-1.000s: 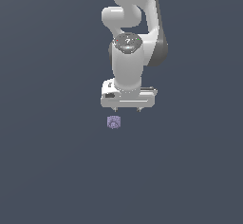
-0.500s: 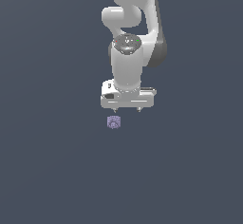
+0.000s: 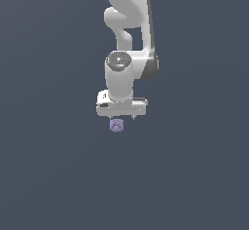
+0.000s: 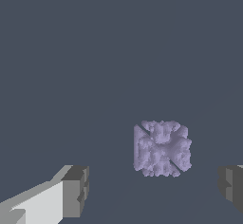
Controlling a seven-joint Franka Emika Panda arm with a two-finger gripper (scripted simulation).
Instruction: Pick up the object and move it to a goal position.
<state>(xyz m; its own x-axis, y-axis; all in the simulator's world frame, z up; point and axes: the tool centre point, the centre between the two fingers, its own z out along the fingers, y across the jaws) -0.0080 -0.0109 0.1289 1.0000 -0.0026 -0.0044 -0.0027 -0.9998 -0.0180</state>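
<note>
The object (image 3: pixel 116 125) is a tiny pale purple, bumpy lump lying on the dark grey floor. In the exterior view my white gripper (image 3: pixel 123 117) points down just above it, and the lump sits under the finger on the exterior view's left. In the wrist view the object (image 4: pixel 162 148) lies on the floor, within the span between my two grey fingertips (image 4: pixel 76 190) but farther out in the picture. The gripper (image 4: pixel 154 190) is open and empty, the jaws wide apart, touching nothing.
The white arm (image 3: pixel 129 39) rises straight up behind the gripper. All around is a plain dark grey floor with no other objects, edges or goal marker in view.
The gripper has come down and shifted slightly toward the exterior view's left, closer over the object. The object has not moved.
</note>
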